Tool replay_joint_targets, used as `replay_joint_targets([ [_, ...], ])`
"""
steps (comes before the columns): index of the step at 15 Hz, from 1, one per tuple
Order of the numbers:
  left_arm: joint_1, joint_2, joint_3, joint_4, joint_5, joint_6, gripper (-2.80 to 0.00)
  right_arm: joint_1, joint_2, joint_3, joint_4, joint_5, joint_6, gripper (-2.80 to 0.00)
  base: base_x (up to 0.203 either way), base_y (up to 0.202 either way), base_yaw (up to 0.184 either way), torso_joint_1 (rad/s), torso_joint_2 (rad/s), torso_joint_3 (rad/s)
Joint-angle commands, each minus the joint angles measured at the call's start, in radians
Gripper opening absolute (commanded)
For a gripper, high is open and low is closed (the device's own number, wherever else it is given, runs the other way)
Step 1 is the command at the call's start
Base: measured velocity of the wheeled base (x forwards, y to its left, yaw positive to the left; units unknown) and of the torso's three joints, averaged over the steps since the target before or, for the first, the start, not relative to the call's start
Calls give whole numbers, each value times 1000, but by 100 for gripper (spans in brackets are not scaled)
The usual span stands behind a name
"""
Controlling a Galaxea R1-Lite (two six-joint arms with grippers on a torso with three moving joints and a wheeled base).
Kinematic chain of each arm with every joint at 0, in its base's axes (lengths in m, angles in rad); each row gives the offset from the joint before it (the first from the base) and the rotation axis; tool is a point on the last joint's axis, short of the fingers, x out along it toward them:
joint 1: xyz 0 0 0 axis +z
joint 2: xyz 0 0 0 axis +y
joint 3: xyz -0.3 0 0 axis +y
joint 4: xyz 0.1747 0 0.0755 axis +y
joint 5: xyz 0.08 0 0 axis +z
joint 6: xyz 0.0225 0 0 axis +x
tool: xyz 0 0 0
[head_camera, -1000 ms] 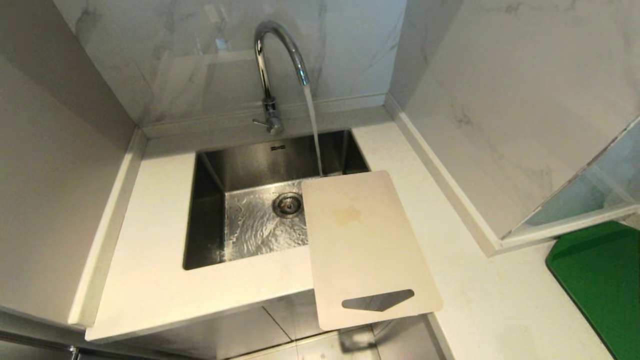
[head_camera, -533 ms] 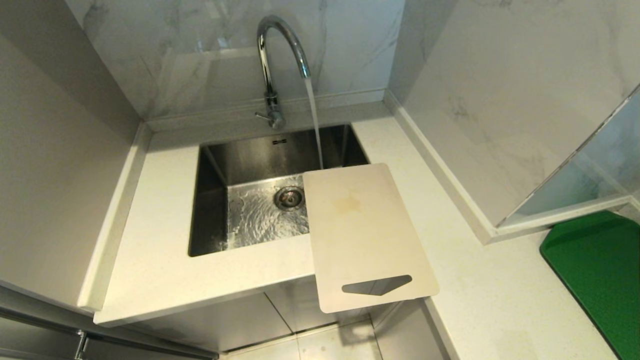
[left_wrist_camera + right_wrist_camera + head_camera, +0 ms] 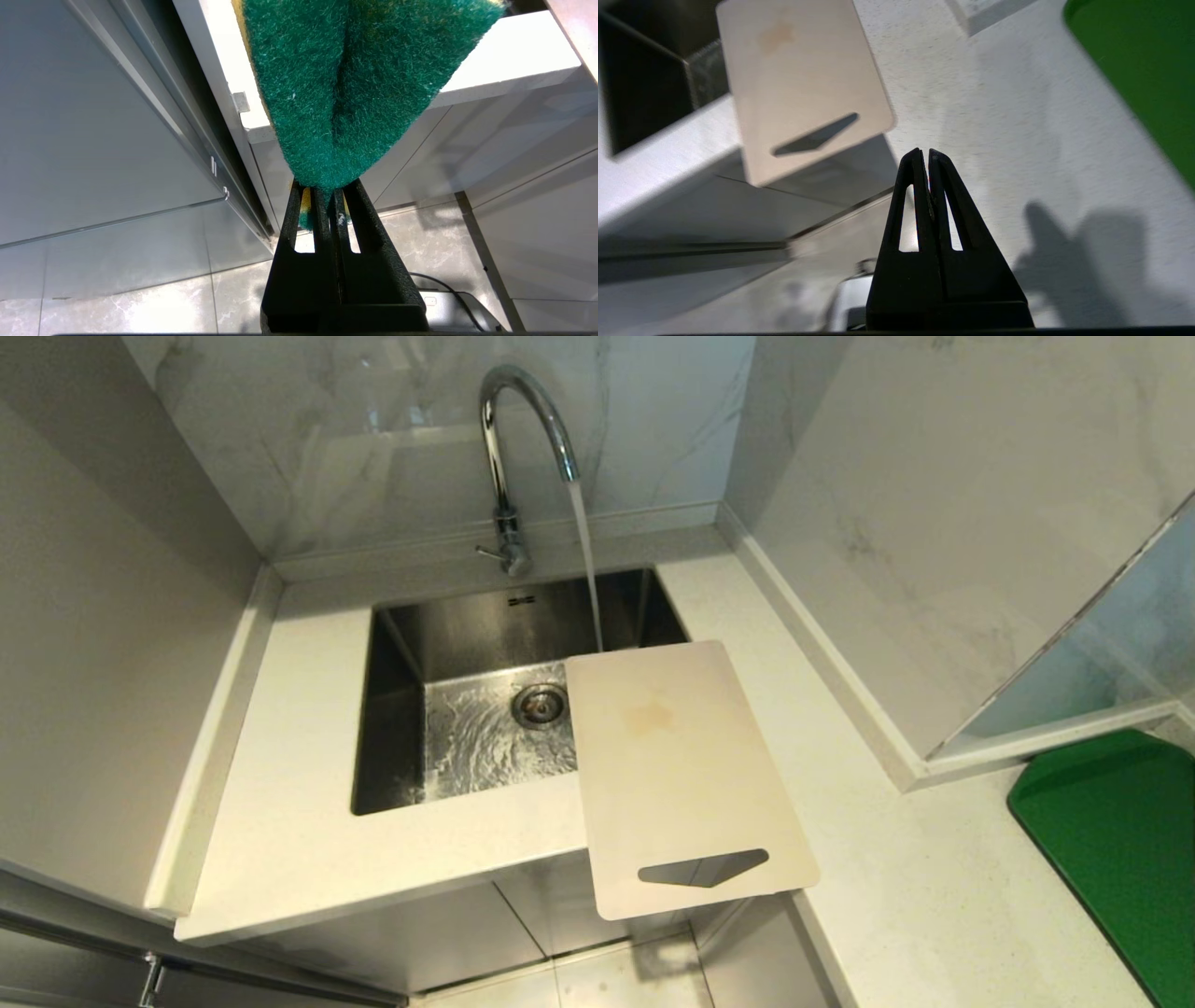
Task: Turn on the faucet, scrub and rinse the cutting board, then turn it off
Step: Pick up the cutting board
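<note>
One faucet (image 3: 512,448) stands at the back edge of the desk (image 3: 308,840), behind the sink (image 3: 392,728), its arched spout reaching forward over the basin. Water (image 3: 586,569) runs from it and falls just past the far end of the cutting board (image 3: 677,775). There is one board. It lies flat, its long axis running from the back toward the front edge of the desk. Its far left part hangs over the sink's right side, and its slot-handle end juts out past the front edge of the desk. A yellowish stain (image 3: 648,715) marks its far half. One green mat (image 3: 1120,840) lies well apart at the desk's right edge.

The left gripper (image 3: 327,193) hangs above the desk's front edge, jaws clamped on a folded green sponge (image 3: 355,79). The right gripper (image 3: 923,156) hovers near the board's handle end, jaws pressed together with nothing between them.
</note>
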Motion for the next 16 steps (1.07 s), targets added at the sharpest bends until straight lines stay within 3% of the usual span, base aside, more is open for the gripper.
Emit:
replay_joint_targets([
  [1,0,1,-1,1,0,0,-280,41,439,-269,106,30,295,-280,0,0,0,0,0,0],
  [3,0,1,-1,1,0,0,-280,129,615,-384,187,63,602,-280,0,0,0,0,0,0],
  [4,0,1,-1,1,0,0,-280,157,689,-410,210,71,712,-248,0,0,0,0,0,0],
  [5,0,1,-1,1,0,0,-280,177,750,-427,224,74,801,0,0,0,0,0,0,0],
  [7,0,1,-1,1,0,0,-280,234,867,-445,239,67,940,0,0,0,0,0,0,0],
  [10,0,1,-1,1,0,0,-280,295,1029,-484,228,38,1075,0,0,0,0,0,0,0],
  [14,0,1,-1,1,0,0,-280,380,1190,-555,216,-42,1177,0,0,0,0,0,0,0],
  [16,0,1,-1,1,0,0,-280,383,1200,-554,214,-41,1175,0,0,0,0,0,0,0],
])
